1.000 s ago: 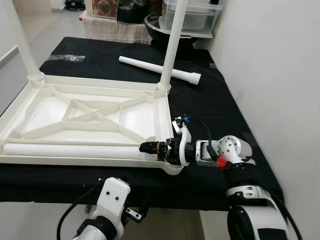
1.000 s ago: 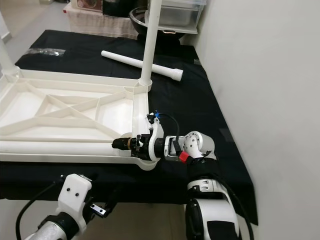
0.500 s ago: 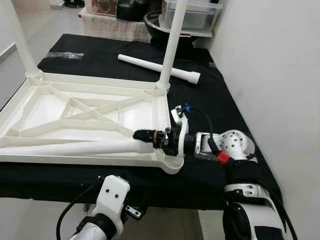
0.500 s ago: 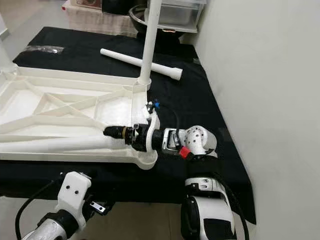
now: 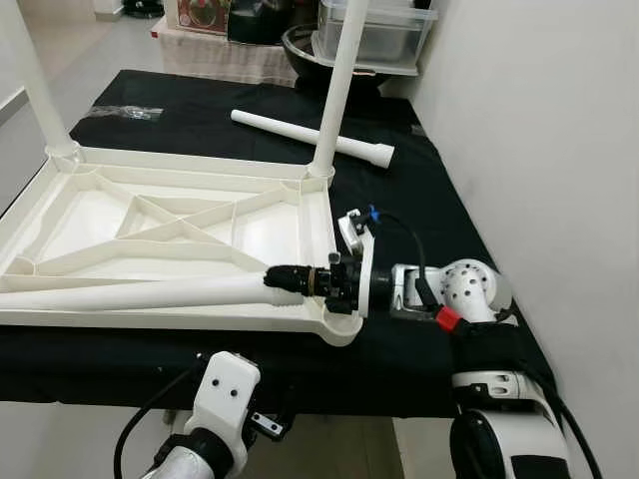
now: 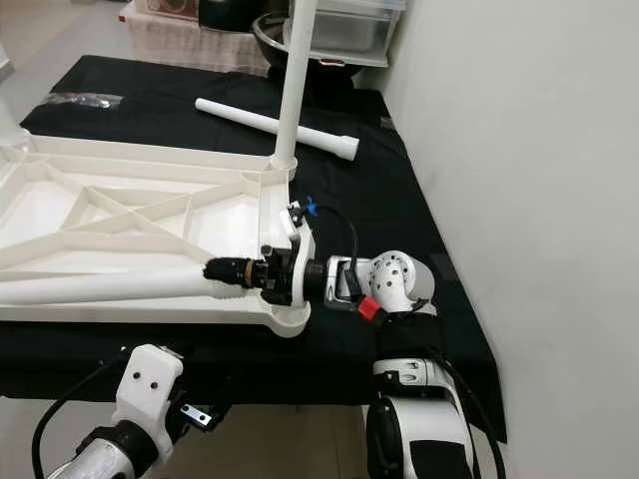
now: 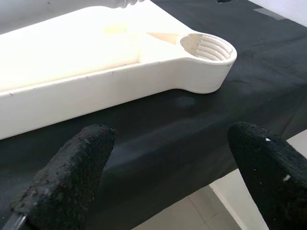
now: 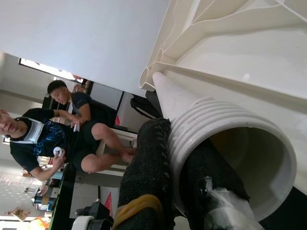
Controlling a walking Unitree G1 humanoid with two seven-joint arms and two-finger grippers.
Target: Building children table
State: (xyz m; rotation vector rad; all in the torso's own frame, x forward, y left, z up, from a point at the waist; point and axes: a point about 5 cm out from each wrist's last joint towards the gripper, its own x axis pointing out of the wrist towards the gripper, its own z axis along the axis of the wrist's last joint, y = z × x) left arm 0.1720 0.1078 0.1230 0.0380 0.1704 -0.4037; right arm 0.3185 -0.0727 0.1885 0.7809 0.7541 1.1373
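Note:
A white plastic table top (image 5: 150,220) lies upside down on the black-covered table. Two white legs stand screwed into its far corners, one on the right (image 5: 334,90) and one on the left (image 5: 30,80). Another loose leg (image 5: 310,140) lies behind it. My right gripper (image 5: 285,280) is shut on the threaded end of a long leg (image 5: 150,292); one finger (image 8: 144,177) is outside the tube and the other inside. This end hovers near the empty threaded socket (image 7: 207,47) at the near right corner. My left gripper (image 7: 170,158) is open, low before the table's front edge.
A white wall (image 5: 559,150) runs close along the right side. A clear plastic box (image 5: 384,30) and a dark bowl (image 5: 300,45) stand at the back, and a small plastic bag (image 5: 130,113) lies at back left. Two seated people (image 8: 72,129) appear in the right wrist view.
The gripped end of the long leg has risen out of the table top's front channel and now sits above the rim. The left arm has stayed low.

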